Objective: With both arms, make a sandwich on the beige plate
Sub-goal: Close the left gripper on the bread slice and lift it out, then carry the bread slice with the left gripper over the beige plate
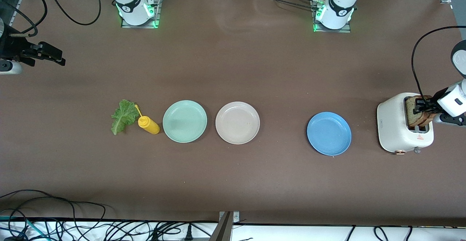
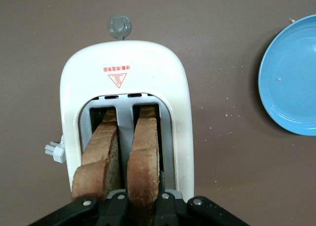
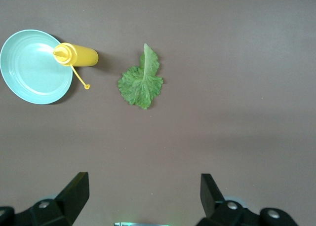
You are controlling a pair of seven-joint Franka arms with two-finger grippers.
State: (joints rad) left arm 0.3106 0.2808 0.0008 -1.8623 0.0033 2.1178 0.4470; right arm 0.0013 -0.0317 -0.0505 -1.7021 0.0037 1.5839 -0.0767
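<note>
Left gripper at the right edge of the front view, over the white toaster — fingers pinched on one of the two toast slices standing in the slots. Right gripper waits at the upper left edge, jaws spread wide, holding nothing. Beige plate sits mid-frame between the mint-green plate and the blue plate. Yellow squeeze bottle stands close to the mint-green plate's rim; lettuce leaf lies flat just beside the bottle.

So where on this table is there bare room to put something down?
Widest bare patches: behind and in front of the row of plates. Crowded where the lettuce leaf, yellow bottle and mint-green plate bunch together, and at the toaster.
</note>
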